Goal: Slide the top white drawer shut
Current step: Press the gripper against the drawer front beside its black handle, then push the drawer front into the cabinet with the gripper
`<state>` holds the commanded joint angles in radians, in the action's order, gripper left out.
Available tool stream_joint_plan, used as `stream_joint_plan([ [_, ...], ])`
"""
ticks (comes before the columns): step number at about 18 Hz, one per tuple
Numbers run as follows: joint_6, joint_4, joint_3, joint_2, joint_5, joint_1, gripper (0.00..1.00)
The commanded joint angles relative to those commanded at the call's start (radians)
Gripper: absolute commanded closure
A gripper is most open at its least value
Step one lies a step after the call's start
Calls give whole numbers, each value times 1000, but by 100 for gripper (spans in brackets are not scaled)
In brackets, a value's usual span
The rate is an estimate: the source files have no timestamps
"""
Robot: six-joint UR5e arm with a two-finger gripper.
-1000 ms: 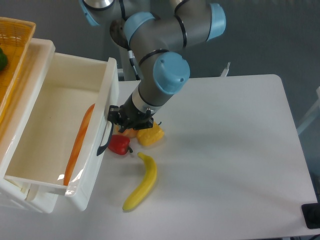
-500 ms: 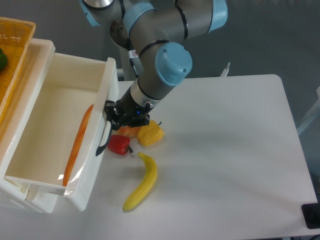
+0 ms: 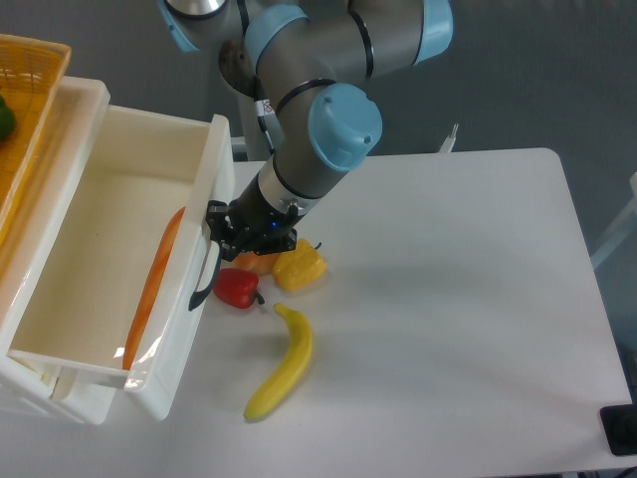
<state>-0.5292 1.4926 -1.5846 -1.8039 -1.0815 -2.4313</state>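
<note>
The top white drawer (image 3: 119,259) stands pulled far out at the table's left, carrot (image 3: 154,284) inside, and the gripper (image 3: 227,231) sits against its front by the black handle (image 3: 206,274), jaws unreadable, so nearly all of the closing looks left to do.

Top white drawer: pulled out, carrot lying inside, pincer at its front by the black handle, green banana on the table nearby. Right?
One thing is off: the banana is yellow, not green. The camera view shows it on the table below the red pepper. The rest holds: the top white drawer is pulled out, the carrot lies inside, and the pincer sits at its front by the black handle.
</note>
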Motion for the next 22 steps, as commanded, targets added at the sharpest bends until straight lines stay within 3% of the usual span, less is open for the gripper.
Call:
stream_joint_plan([
  [9,5,0,26,-54,2,6,100],
  [22,20,3,25,-46,28,72,100],
])
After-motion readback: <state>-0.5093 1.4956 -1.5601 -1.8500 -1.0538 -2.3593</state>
